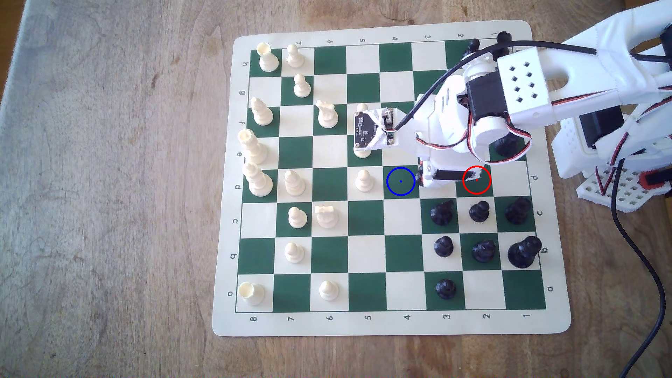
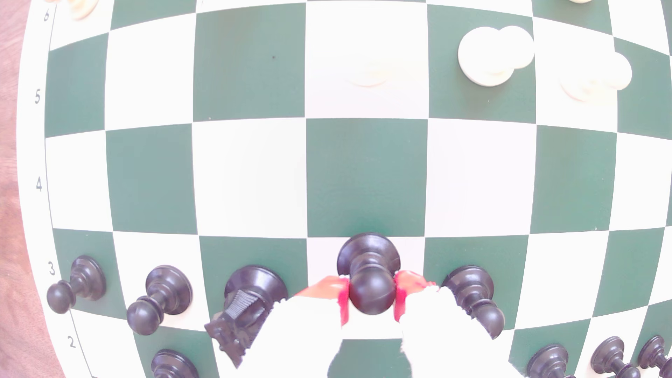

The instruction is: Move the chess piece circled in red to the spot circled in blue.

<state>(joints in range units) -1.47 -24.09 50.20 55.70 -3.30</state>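
- Robot arm's white gripper (image 2: 371, 301) pinches a black pawn (image 2: 370, 276) by its ball head; red-padded fingertips (image 2: 336, 290) pressed vs. both sides, per the wrist view.
- Pawn's base sits over a cream square, front edge reaching the line of the green square ahead; can't tell if base touches the board (image 1: 400, 323) or is lifted.
- Exterior view: gripper (image 1: 423, 178) is low betw. the red ring (image 1: 476, 180) and the blue-ringed spot (image 1: 400, 181), just beside the blue ring on the exterior view's right. Pawn mostly hidden under the arm there.
- Spot itself bare green, w/ a white pawn (image 1: 364, 180) one square to the exterior view's left.
- Other black pieces nearby: a knight (image 2: 243, 309) and a second black pawn (image 2: 474, 298) flank the gripper in the wrist view.
- Board mat lies on a wooden table (image 1: 109, 181).
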